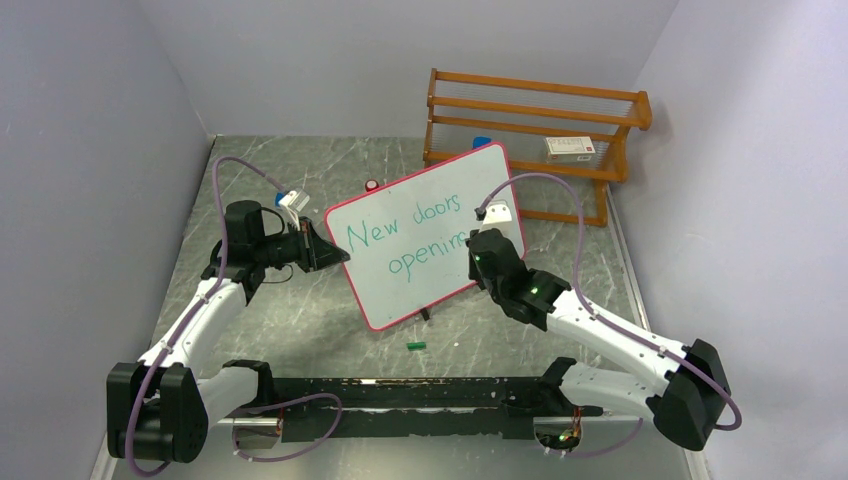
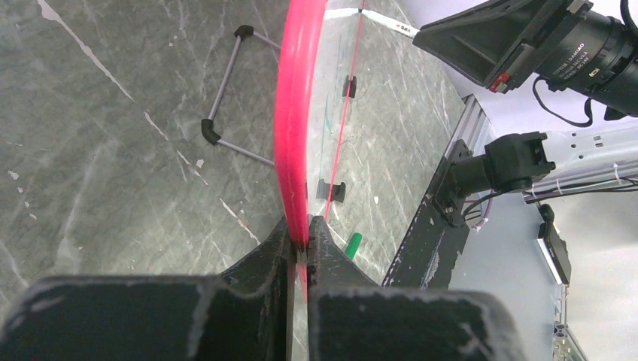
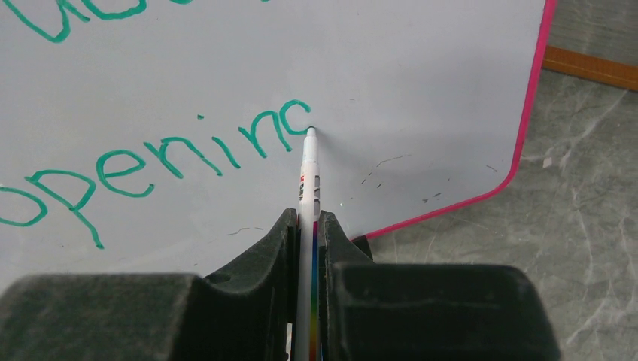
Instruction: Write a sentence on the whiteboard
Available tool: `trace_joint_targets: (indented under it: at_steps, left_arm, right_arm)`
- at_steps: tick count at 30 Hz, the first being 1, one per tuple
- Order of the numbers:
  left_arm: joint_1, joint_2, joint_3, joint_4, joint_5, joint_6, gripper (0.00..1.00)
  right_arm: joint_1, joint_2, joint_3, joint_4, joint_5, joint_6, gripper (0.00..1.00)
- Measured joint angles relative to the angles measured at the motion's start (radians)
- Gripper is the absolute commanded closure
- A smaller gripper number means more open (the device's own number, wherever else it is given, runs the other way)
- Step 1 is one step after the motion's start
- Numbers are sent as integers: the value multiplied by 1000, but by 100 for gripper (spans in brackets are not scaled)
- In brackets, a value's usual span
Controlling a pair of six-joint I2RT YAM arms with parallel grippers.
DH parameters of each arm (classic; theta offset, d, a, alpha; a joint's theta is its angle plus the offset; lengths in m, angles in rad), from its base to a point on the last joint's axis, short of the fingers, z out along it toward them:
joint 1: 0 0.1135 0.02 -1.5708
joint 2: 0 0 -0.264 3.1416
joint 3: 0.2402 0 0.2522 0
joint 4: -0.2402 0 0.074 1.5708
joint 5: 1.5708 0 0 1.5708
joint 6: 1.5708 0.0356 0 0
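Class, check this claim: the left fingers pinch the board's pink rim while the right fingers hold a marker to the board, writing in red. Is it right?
Not quite: the writing is green, not red, as the right wrist view shows. The rest stands: the left fingers pinch the pink rim of the board, and the right fingers hold a marker to it.

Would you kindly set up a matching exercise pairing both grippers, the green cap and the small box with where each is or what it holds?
Things:
1 left gripper
2 right gripper
3 green cap
4 box

Places or states:
A on the rack
B shut on the marker
C on the table before the whiteboard
D shut on the whiteboard's edge

Pairs: 1-D, 2-B, 3-C, 4-A
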Motion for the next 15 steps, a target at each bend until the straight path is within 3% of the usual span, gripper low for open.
trace_joint_targets:
  at_steps: [15]
  left_arm:
    - [0,0,0,0,0,0,95]
  right_arm:
    - [-12,7,0,38,16,-26,100]
